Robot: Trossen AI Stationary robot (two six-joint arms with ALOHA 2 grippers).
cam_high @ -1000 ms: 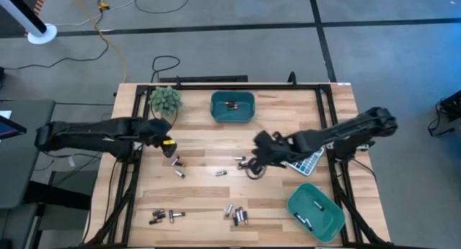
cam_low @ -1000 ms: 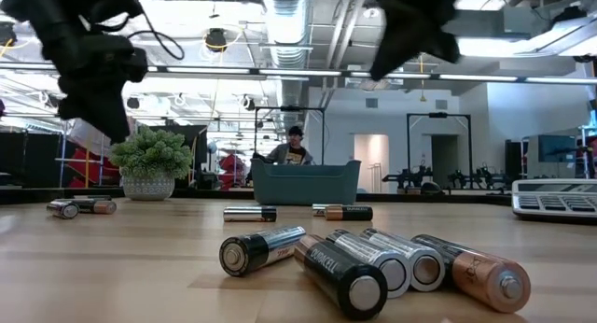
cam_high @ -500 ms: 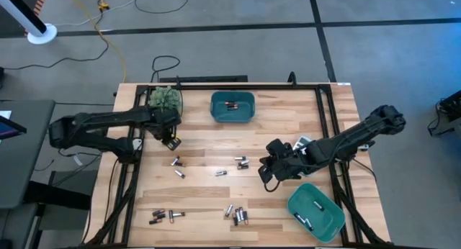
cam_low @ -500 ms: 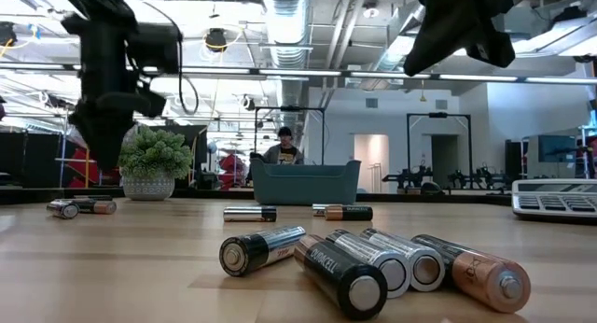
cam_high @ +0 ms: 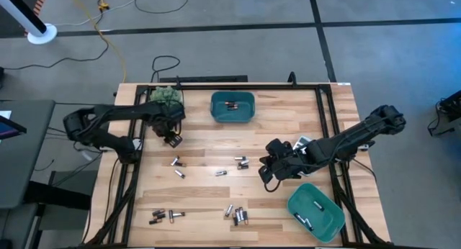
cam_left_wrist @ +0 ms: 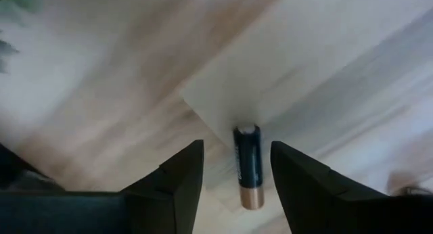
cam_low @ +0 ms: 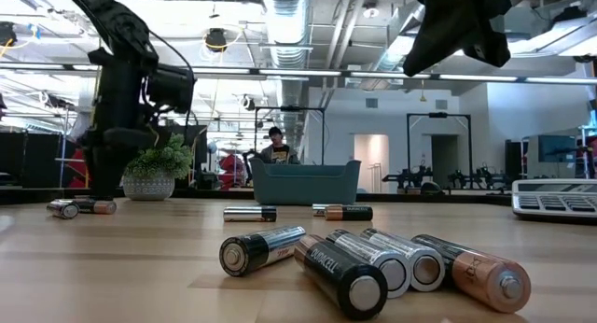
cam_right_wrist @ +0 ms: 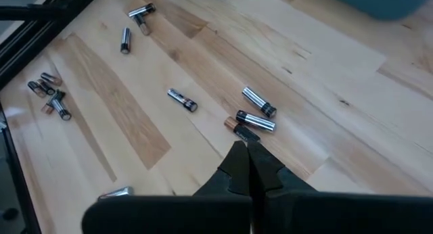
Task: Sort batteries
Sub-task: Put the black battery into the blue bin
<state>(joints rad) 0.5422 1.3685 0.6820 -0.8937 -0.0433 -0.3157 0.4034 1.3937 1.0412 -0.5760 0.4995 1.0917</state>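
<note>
Left gripper (cam_high: 171,137), far-left near the potted plant (cam_high: 165,96), lowers parted fingers around one battery (cam_left_wrist: 247,165) still lying on the table; nothing is held yet. Right gripper (cam_high: 267,173), fingertips pressed together on nothing, hovers beside the near-right teal bin (cam_high: 315,211). Loose batteries (cam_high: 240,162) scatter mid-table and along the near edge of the pale wood table (cam_high: 209,198); calculator (cam_low: 556,199) right; workshop room behind, a person (cam_low: 274,147) far off.
</note>
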